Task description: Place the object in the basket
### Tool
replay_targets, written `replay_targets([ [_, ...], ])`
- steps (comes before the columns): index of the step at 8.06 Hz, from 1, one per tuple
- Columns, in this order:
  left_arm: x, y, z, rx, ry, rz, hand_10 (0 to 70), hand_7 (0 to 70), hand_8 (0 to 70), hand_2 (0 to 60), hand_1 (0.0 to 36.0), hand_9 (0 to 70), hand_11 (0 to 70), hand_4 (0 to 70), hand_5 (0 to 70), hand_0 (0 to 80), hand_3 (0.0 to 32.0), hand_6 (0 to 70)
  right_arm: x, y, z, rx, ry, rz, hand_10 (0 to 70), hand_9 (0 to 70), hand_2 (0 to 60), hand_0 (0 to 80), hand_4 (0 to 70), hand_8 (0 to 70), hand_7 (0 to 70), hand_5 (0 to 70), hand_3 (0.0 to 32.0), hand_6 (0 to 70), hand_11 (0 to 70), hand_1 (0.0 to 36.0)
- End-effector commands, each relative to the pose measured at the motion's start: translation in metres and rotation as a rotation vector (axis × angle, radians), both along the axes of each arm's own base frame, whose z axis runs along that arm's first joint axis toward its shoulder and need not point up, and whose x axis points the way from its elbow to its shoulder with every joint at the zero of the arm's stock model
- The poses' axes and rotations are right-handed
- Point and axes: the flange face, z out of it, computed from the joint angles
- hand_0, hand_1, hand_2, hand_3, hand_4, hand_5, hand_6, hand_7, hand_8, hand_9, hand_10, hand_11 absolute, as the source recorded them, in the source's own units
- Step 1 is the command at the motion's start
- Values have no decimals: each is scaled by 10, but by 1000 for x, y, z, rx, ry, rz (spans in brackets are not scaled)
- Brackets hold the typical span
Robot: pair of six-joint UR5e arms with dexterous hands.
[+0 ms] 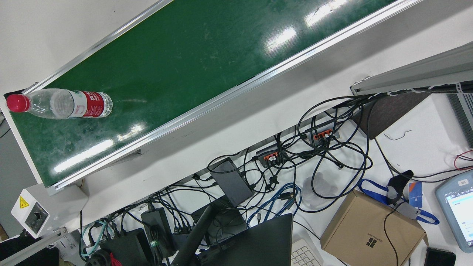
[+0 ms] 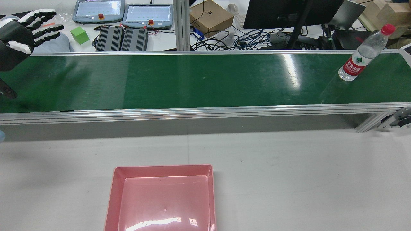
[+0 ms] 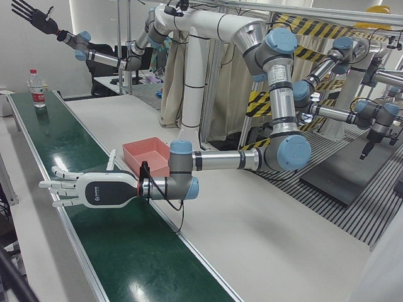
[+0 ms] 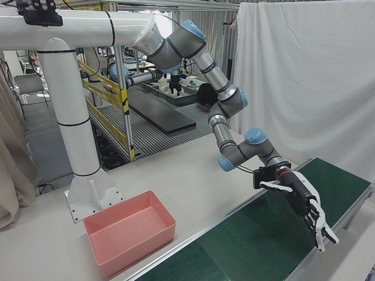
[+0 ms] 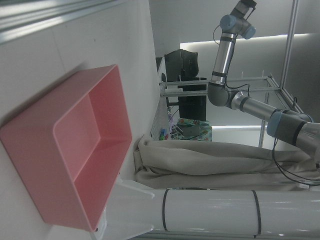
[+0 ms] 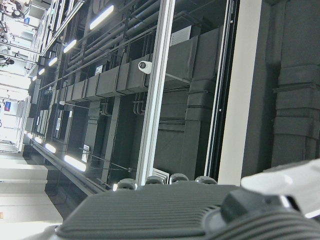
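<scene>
A clear water bottle (image 2: 362, 59) with a red cap and red label stands upright at the right end of the green conveyor belt (image 2: 199, 80); the same bottle (image 1: 61, 104) (image 3: 38, 87) shows in the front and left-front views. The pink basket (image 2: 163, 199) (image 3: 146, 154) (image 4: 130, 231) (image 5: 75, 150) sits empty on the white table, on the near side of the belt. My left hand (image 2: 22, 30) (image 3: 88, 189) (image 4: 304, 211) hovers open over the belt's left end, fingers spread, far from the bottle. My right hand (image 3: 33, 15) is raised high in the air beyond the bottle, open and holding nothing.
Aluminium rails (image 2: 205, 112) edge the belt. Behind it lie two teach pendants (image 2: 147, 14), a green cube (image 2: 79, 34), black boxes (image 2: 122, 38), a cardboard box (image 2: 210, 16), a monitor and tangled cables (image 1: 295, 170). A belt control box (image 1: 35, 214) sits at the bottle's end.
</scene>
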Motion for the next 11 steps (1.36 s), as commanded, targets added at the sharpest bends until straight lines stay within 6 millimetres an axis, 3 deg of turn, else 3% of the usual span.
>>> replay_targets([
  [1, 0, 0, 0, 0, 0, 0, 51, 38, 132, 0, 0, 134, 76, 69, 266, 486, 98, 44, 0, 0, -1, 1, 1, 0, 0, 0, 0, 0, 0, 0, 0, 0, 0, 0, 0, 0],
  [4, 0, 0, 0, 0, 0, 0, 42, 28, 110, 0, 0, 119, 63, 38, 259, 481, 108, 32, 0, 0, -1, 1, 1, 0, 0, 0, 0, 0, 0, 0, 0, 0, 0, 0, 0, 0],
  [11, 3, 1, 2, -6, -4, 4, 50, 34, 124, 0, 0, 132, 75, 52, 266, 487, 106, 38, 0, 0, 0, 0, 0, 0, 0, 0, 0, 0, 0, 0, 0, 0, 0, 0, 0, 0],
])
